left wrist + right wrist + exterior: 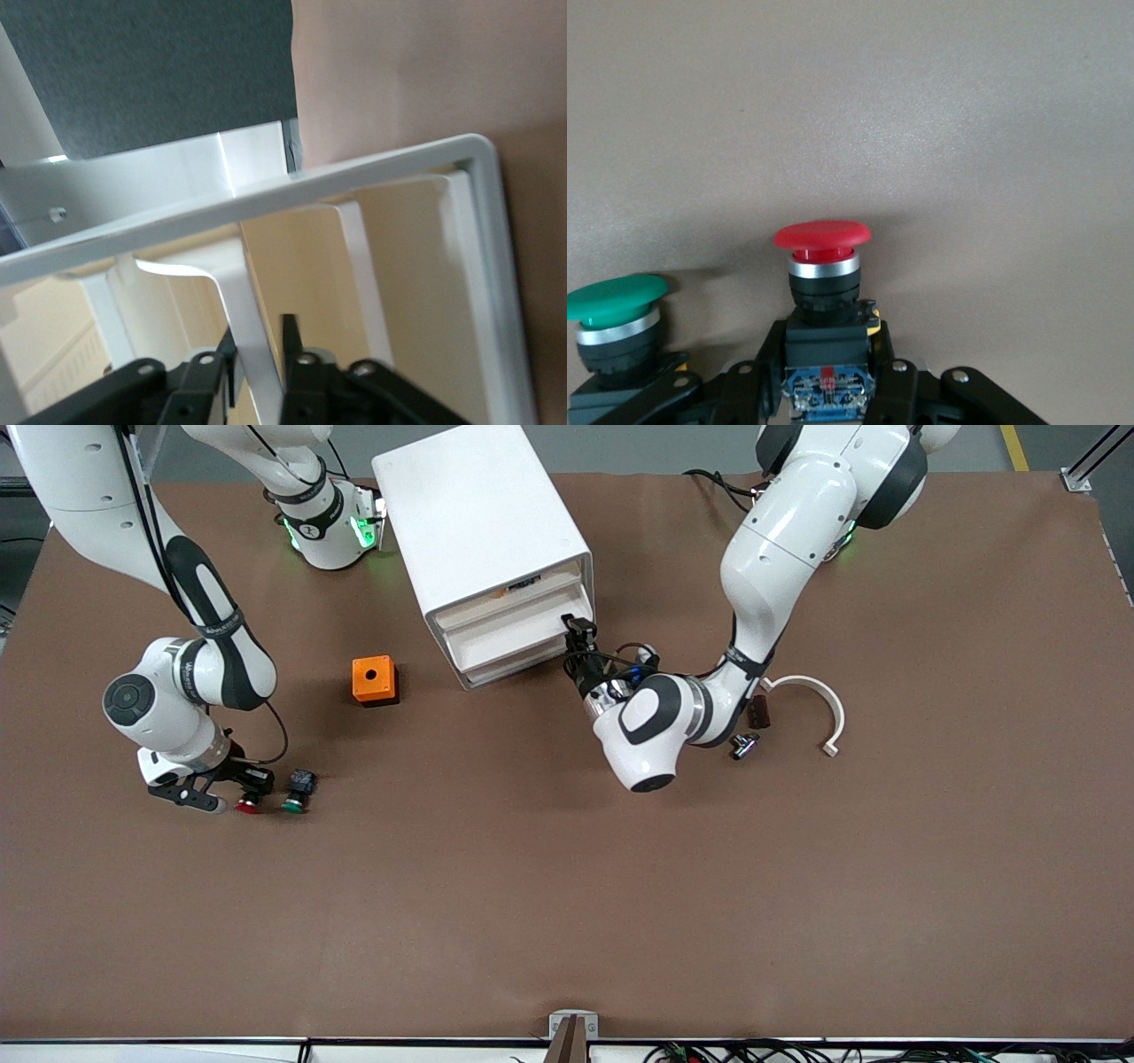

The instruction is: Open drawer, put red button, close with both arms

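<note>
The red button (pixel 248 805) (pixel 822 235) lies on the brown table toward the right arm's end, its black-and-blue body between the fingers of my right gripper (pixel 241 788) (pixel 828 347), which is shut on it. The white drawer cabinet (pixel 483 522) stands at the middle of the table, farther from the front camera. My left gripper (pixel 574 629) (pixel 259 341) is at the drawer fronts (pixel 514 633), at their corner toward the left arm's end. It is slightly open around a white handle rib (pixel 244 292) of a drawer.
A green-capped button (pixel 295 804) (pixel 616 299) lies right beside the red one. An orange block (pixel 373 680) sits between the buttons and the cabinet. Near the left arm lie a white curved piece (pixel 815 700), a small metal part (pixel 744 746) and a dark brown piece (pixel 759 711).
</note>
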Controlling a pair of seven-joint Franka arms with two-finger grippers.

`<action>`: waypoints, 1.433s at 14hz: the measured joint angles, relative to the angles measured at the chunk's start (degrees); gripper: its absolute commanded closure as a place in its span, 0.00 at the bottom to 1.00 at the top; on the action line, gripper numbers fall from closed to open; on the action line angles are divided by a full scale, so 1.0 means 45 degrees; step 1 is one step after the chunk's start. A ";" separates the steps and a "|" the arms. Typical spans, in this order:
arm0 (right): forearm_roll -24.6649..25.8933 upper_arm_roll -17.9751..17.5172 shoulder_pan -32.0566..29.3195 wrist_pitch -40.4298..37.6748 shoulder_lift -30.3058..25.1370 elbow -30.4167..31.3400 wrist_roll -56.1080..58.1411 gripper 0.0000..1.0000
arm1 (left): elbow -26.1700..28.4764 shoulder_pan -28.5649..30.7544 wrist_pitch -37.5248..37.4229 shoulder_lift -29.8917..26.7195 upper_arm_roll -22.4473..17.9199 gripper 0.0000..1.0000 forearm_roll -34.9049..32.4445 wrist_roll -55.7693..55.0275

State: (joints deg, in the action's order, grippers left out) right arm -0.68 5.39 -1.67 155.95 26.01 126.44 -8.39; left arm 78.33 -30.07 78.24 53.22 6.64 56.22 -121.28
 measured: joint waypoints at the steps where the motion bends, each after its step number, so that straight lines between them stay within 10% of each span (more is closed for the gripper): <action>1: 0.0000 0.0000 0.0000 -0.0230 -0.0023 -0.0080 0.0000 1.00 | -0.0016 0.0243 0.0122 0.0000 -0.0002 0.77 0.0066 0.0000; 14: -0.1346 -0.0339 0.2973 -0.9064 -0.3966 -0.3295 -0.5824 1.00 | -0.0306 0.1911 0.1172 -0.0003 0.0011 0.71 0.0403 0.0001; 18: -0.1359 -0.0399 0.5154 -0.9118 -0.4509 -0.3360 -0.9492 1.00 | -0.0361 0.1950 0.1389 -0.0001 -0.0008 0.09 0.0404 0.0043; 20: -0.1361 -0.0406 0.6162 -0.9117 -0.4558 -0.3511 -1.1204 1.00 | -0.0545 0.1992 0.1501 -0.0002 -0.0151 0.00 0.0404 0.0054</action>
State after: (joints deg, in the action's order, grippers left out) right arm -6.80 3.56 26.06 114.92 5.49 110.64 -58.81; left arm 75.88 -21.11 84.99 53.21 5.96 58.04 -121.04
